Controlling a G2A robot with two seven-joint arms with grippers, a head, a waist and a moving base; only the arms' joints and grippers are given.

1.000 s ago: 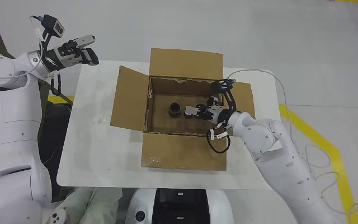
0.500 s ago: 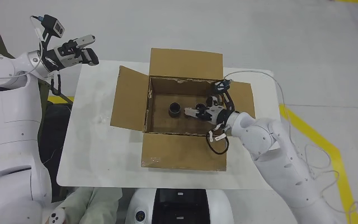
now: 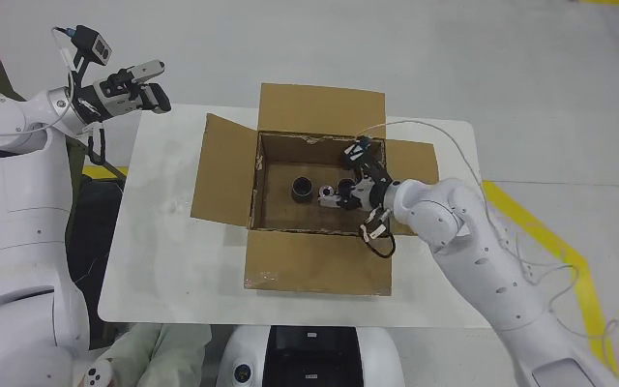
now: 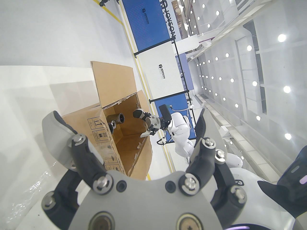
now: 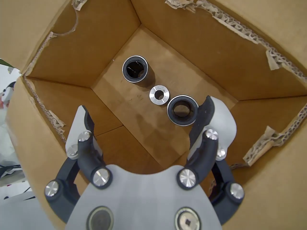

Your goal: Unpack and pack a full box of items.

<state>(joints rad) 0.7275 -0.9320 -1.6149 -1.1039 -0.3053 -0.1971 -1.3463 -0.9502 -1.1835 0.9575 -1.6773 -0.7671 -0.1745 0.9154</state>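
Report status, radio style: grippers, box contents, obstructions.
Right gripper open, inside the box. Left gripper open, off by the table corner. Two dark cylinders and a metal ring on box floor. Flaps folded out; path clear.

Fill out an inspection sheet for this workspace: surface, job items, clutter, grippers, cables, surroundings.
Surface: white table, carrying one box.
Job's things: brown cardboard box with its flaps folded out. On its floor stand two dark cylindrical sleeves in a row, with a small silver metal ring between them.
Clutter: nothing seen.
Grippers: right gripper is open inside the box, one finger close beside the nearer sleeve; contact cannot be told. Left gripper is open by the table's far corner, apart from the box.
Cables: thin pale cable arches from the right arm over the table's far edge.
Surroundings: pale floor with a yellow floor line.
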